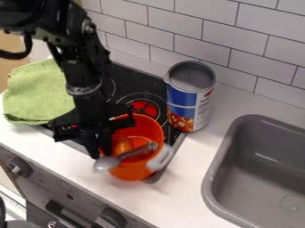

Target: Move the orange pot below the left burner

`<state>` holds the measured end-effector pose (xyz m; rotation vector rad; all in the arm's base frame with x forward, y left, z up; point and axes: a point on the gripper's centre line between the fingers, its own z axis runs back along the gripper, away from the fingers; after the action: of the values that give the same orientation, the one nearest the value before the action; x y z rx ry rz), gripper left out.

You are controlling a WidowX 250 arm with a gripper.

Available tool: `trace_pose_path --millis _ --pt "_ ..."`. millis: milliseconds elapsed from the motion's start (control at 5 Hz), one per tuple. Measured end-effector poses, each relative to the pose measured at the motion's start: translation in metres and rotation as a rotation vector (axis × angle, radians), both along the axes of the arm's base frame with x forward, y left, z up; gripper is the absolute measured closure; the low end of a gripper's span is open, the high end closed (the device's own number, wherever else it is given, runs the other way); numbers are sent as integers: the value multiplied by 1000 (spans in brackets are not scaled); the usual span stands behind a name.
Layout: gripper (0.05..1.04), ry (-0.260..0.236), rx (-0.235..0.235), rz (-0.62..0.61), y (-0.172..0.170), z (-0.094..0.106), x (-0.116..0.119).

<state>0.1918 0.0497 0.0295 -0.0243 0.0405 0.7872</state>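
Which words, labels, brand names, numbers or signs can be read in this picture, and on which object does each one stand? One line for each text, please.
None can be quoted with certainty.
Tall blue, white and red can: label print, too small to read.
Grey stove front panel: faint small marks, too small to read.
Black metal hand: small red mark on its wide part, unreadable.
Orange pot: no lettering that I can make out.

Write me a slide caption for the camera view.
Black robot claw at the rim of a round orange pot over a black stovetop, near a tall blue-and-white can.
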Motion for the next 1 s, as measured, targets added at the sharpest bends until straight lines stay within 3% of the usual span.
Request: trace_pose_path --millis 400,600,800,1000 --pt "342 61 -10 -15 5 17 4" --pt "101 69 -36 5 9 22 2" --pt "83 18 -58 22 16 40 4" --pt "84 -27 -47 40 28 46 6"
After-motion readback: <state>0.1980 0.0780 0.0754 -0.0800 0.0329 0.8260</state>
